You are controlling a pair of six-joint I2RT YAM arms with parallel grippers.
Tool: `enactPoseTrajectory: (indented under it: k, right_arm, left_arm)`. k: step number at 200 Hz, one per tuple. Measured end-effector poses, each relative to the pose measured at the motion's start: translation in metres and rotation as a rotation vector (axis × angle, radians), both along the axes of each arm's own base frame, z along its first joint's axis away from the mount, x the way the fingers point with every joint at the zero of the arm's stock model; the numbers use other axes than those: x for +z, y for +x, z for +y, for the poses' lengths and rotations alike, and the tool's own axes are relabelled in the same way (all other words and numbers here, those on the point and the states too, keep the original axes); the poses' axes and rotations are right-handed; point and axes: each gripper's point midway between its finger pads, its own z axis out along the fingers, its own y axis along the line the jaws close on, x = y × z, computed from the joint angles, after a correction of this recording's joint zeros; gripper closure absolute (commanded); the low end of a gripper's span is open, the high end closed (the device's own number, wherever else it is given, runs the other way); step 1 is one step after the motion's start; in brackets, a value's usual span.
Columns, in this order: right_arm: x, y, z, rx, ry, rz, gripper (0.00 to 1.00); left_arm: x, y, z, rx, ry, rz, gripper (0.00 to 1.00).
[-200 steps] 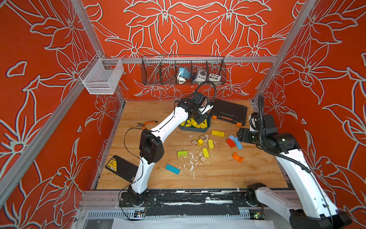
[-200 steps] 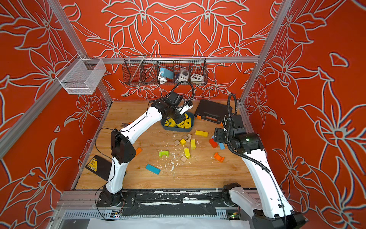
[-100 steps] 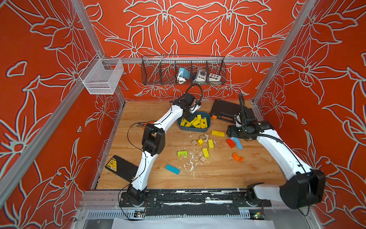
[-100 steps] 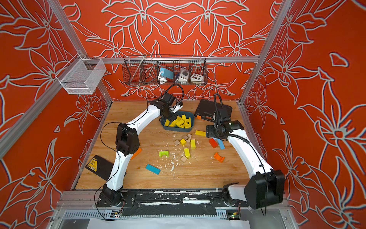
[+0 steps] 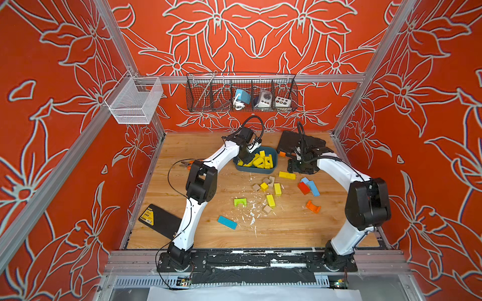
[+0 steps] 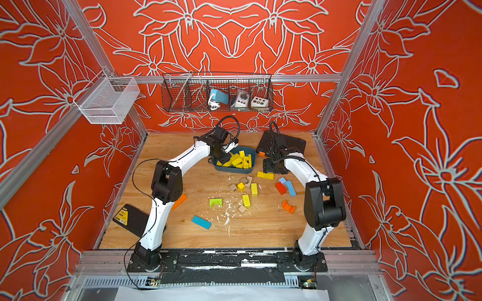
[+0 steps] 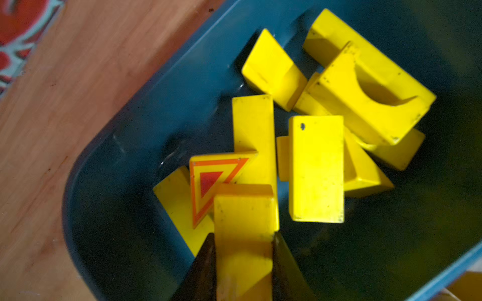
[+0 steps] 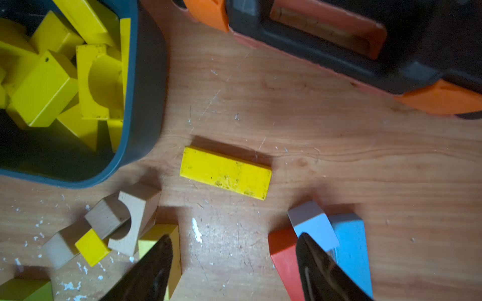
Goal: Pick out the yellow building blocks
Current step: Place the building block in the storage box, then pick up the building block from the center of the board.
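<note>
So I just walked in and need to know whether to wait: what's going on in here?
Yellow building blocks are being sorted out of a mixed scatter into a blue bin. The left gripper is shut on a yellow block over the bin, which already holds a pile of them. The right gripper hangs open above a yellow bar lying on the table beside the bin. Three more yellow blocks lie loose among other-coloured blocks.

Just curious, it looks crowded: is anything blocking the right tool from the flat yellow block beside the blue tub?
Nothing visible does. Only bare tabletop lies between the open right tool and the yellow block.
</note>
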Motion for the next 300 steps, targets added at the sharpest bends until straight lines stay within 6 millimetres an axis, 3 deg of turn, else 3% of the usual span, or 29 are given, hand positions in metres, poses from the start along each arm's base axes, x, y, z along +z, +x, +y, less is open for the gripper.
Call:
enactPoseTrajectory:
  k: [46, 83, 108, 136, 166, 217, 241, 300]
  right_arm:
    - [-0.033, 0.022, 0.008, 0.009, 0.006, 0.044, 0.24]
    - [-0.042, 0.035, 0.013, 0.033, 0.001, 0.048, 0.24]
    - [-0.044, 0.042, 0.015, 0.054, -0.004, 0.046, 0.24]
    - [-0.053, 0.045, 0.017, 0.08, -0.008, 0.062, 0.25]
    - [-0.061, 0.038, 0.02, 0.098, 0.009, 0.095, 0.25]
    - [-0.068, 0.023, 0.026, 0.113, 0.053, 0.132, 0.25]
    - [-0.069, 0.012, 0.025, 0.115, 0.058, 0.145, 0.26]
    - [-0.071, -0.017, 0.023, 0.112, 0.04, 0.174, 0.28]
  left_arm:
    - [-0.012, -0.003, 0.014, 0.009, 0.025, 0.028, 0.39]
    - [0.001, -0.008, 0.017, 0.014, 0.023, 0.02, 0.32]
    - [0.031, -0.012, 0.018, 0.02, -0.002, -0.015, 0.29]
    - [0.077, -0.02, 0.019, 0.025, -0.044, -0.07, 0.27]
    - [0.123, -0.039, 0.024, 0.015, -0.086, -0.113, 0.11]
    - [0.171, -0.073, 0.035, 0.008, -0.135, -0.165, 0.08]
    - [0.17, -0.081, 0.04, 0.01, -0.135, -0.157, 0.08]
    - [0.138, -0.094, 0.048, 0.021, -0.11, -0.075, 0.08]
